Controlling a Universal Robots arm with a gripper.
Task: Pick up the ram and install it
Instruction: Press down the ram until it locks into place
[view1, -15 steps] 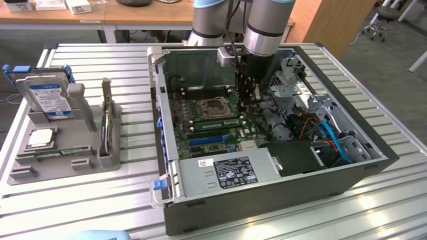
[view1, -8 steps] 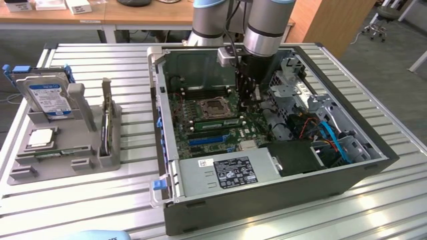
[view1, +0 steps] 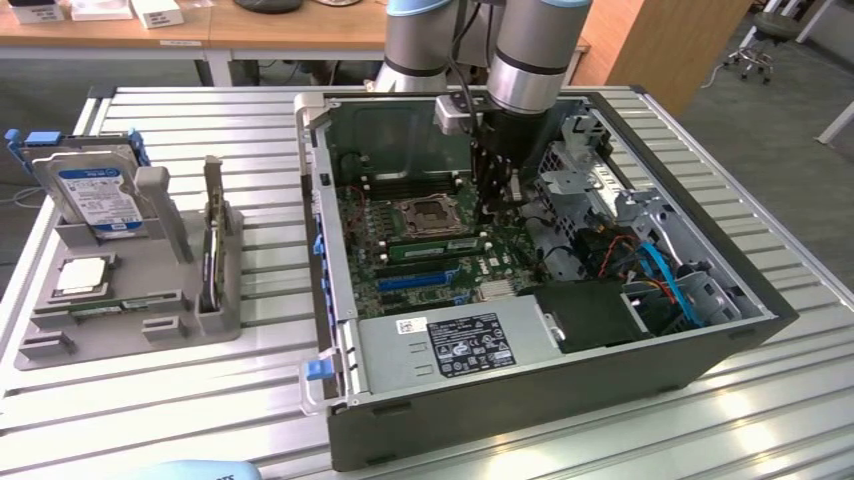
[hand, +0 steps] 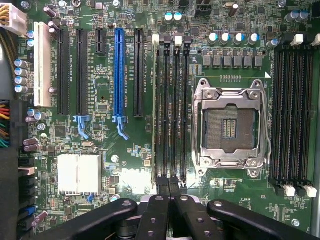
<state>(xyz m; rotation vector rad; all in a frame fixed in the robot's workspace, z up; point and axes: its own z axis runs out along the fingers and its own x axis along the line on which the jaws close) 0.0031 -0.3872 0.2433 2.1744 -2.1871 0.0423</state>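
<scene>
Exterior view: gripper (view1: 499, 212) sits low inside the open computer case (view1: 534, 400), at three o'clock of the CPU socket (view1: 430, 212). Ram (view1: 435, 243) stands in a slot at the socket's six o'clock, apparently seated. Wrist view: gripper (hand: 168, 181) clenched on nothing, tips over the memory slots (hand: 176, 110) beside the socket.

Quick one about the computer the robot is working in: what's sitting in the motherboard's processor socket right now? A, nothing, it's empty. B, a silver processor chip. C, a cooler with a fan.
A: the processor socket shows its bare contact bed inside the metal frame, while the square silver processor lies in the gray tray outside the case.
</scene>
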